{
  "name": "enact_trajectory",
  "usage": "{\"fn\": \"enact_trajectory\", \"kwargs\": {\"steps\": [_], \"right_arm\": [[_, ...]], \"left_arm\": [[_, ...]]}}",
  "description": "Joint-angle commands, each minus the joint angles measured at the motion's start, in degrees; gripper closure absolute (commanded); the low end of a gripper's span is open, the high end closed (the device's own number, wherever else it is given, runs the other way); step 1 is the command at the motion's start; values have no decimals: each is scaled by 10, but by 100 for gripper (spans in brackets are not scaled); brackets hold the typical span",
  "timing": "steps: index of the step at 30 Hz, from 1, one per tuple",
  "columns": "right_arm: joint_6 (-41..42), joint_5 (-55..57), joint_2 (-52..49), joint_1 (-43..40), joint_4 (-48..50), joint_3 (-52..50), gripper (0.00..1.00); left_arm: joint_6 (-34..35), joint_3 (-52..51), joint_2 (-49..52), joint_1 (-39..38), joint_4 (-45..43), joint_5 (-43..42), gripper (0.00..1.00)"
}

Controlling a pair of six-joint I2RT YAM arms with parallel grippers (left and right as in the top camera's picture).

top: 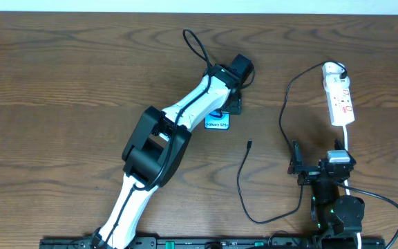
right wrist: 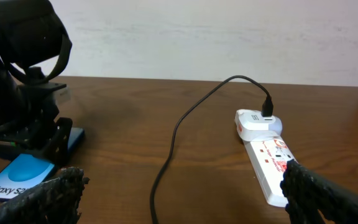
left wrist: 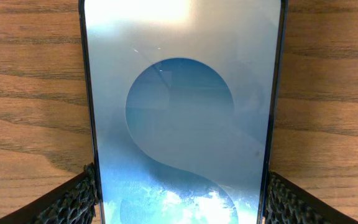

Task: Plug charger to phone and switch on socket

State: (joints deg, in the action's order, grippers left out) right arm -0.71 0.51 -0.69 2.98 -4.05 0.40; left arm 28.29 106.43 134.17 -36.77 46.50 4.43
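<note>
Plainly worth treating the phone as light, stiff and breakable: glossy glass face, probably slippery, so best taken by the two long black edges and never by the screen. Lies flat on the wooden table, just right of centre in the overhead view, mostly hidden under the left arm, showing only its lower end and white lettering. Fills the middle of the left wrist view from top to bottom.

Next, judging the charger: thin, limp and very light, likely to flop and twist unless pinched right behind its small plug. Runs as a loose curve right of centre in the overhead view, ending free on the wood, apart from the phone and to its lower right. Goes at the other end into the socket, a rigid white strip at the upper right, probably light enough to slide under a push on a switch.

Straddles the phone with the left gripper: fingers in the lower left and lower right corners of the wrist view, set wide, right at the phone's long edges. Cannot tell whether pressing, merely touching or a shade off, so cannot call it a firm hold. Shows no sign of lift.

Holds nothing in the right gripper: spread fully apart, padded tips in the lower corners of its wrist view, with bare wood and a run of cable seen past them. Sits at the lower right of the overhead view, below the socket.
</note>
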Motion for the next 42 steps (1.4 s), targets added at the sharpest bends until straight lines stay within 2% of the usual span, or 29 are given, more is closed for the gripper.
{"fn": "enact_trajectory", "kwargs": {"steps": [1, 30, 42], "right_arm": [[-6, 4, 3, 4, -2, -1, 1], [-6, 4, 3, 4, -2, -1, 1], [-7, 4, 3, 4, -2, -1, 1]], "left_arm": [[-6, -9, 30, 1, 12, 12, 18], [-6, -8, -23, 2, 21, 12, 18], [-6, -8, -63, 2, 96, 0, 18]]}}
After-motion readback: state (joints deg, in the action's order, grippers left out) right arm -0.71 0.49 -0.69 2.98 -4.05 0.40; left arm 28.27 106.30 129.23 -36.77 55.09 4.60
